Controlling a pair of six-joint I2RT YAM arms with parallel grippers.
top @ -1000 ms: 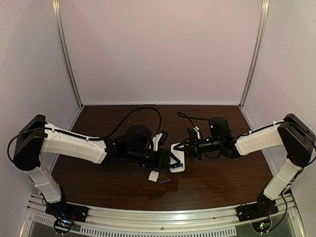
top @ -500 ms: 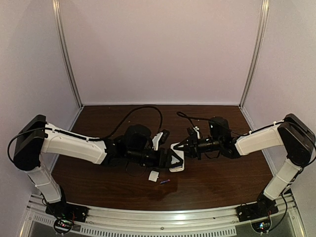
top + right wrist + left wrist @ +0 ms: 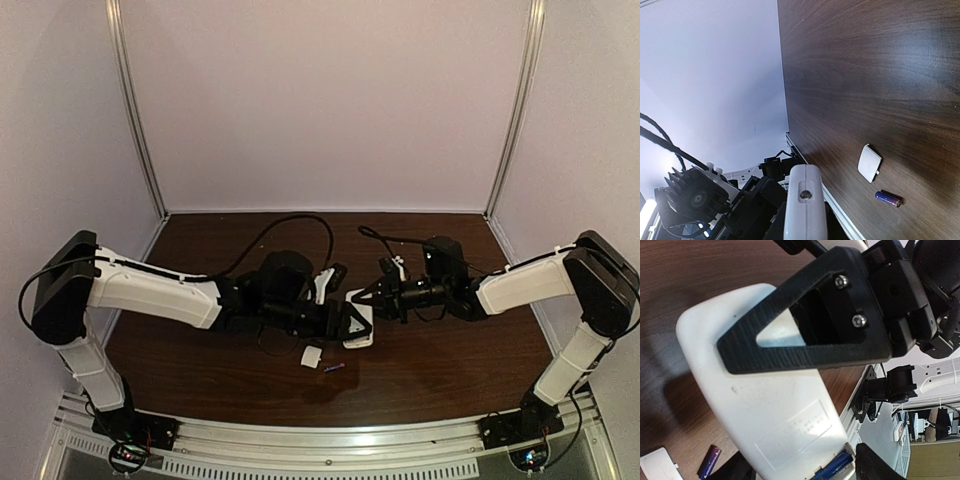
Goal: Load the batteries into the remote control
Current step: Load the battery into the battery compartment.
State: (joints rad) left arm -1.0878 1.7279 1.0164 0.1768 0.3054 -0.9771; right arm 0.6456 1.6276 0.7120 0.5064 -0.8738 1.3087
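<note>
While the right end effector (image 3: pixel 366 294) seems clenched on the far end of the remote (image 3: pixel 362 338), the left end effector (image 3: pixel 348 320) straddles it, released. One battery (image 3: pixel 832 467) sits in its near-end bay. The loose battery (image 3: pixel 334 367) lies on the tabletop (image 3: pixel 440 370) nearer the left arm, its long axis roughly left-right.

Dark wood-grain table (image 3: pixel 865 75) with a soft sheen. The remote (image 3: pixel 780 410) is smooth white plastic, lightly specked and scuffed. A matt black finger (image 3: pixel 805 357) shows a fine ribbed texture and is fixed with shiny metal screws (image 3: pixel 841 282). Battery (image 3: pixel 888 198): glossy blue wrap. Cover (image 3: pixel 870 163): smooth white plastic.
</note>
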